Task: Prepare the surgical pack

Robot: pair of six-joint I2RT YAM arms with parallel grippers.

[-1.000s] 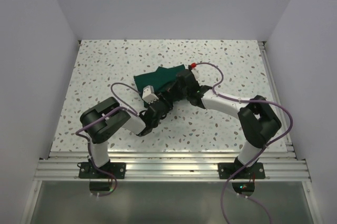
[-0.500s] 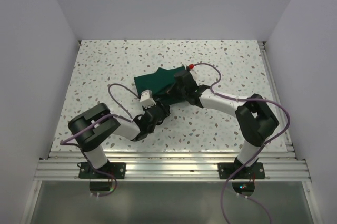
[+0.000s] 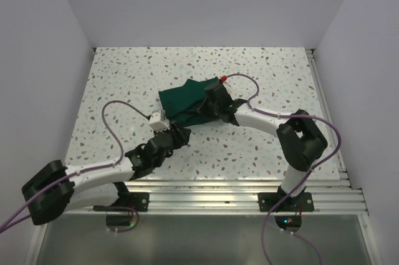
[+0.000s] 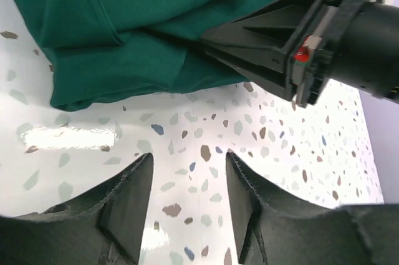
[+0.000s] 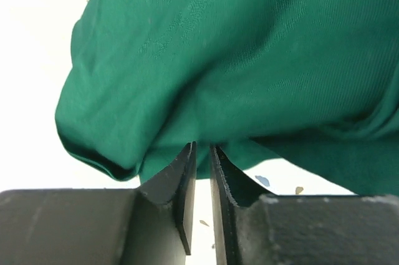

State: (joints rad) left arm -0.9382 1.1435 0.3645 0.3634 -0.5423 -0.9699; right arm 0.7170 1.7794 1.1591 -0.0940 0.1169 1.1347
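Observation:
The surgical pack shows as a folded dark green cloth bundle (image 3: pixel 182 98) in the middle of the speckled table; whatever it holds is hidden. My right gripper (image 3: pixel 197 109) lies at the bundle's near right edge. In the right wrist view its jaws (image 5: pixel 202 146) stand a narrow gap apart, with a fold of the cloth (image 5: pixel 237 59) just at the tips and table showing between them. My left gripper (image 3: pixel 179 133) is open and empty, raised over the table just short of the bundle's near edge. In the left wrist view its fingers (image 4: pixel 187 156) frame bare table, with the cloth (image 4: pixel 124 28) and the right gripper's black fingers (image 4: pixel 262 53) beyond.
White walls close in the speckled table (image 3: pixel 268 72) on three sides. An aluminium rail (image 3: pixel 206 193) runs along the near edge by the arm bases. Purple cables (image 3: pixel 118 112) loop off both arms over the table.
The left arm has risen toward the near left, and its gripper has drawn back from the bundle. The right gripper's jaws have parted slightly at the cloth.

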